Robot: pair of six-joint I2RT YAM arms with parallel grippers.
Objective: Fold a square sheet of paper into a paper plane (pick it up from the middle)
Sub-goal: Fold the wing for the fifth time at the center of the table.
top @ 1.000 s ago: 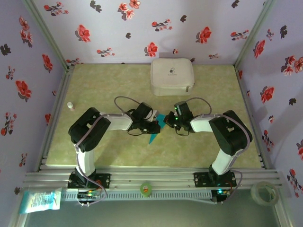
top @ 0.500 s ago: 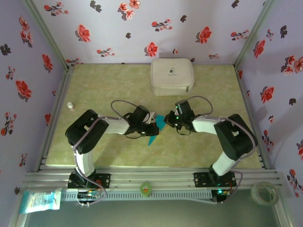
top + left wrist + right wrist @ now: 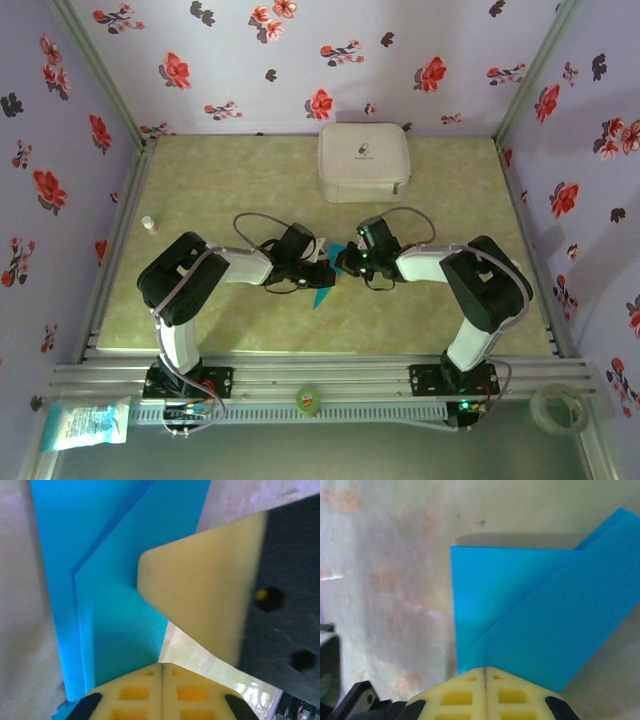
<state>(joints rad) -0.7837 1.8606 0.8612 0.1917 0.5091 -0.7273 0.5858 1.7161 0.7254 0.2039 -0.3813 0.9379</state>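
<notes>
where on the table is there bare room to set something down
Far left, between white case and small bottle; far right corner beside the case; the near strip of table. Crowded mid-table, where left gripper and right gripper meet over the blue paper.

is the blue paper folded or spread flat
Folded. The blue paper shows overlapping layers with diagonal fold edges in both wrist views.
</notes>
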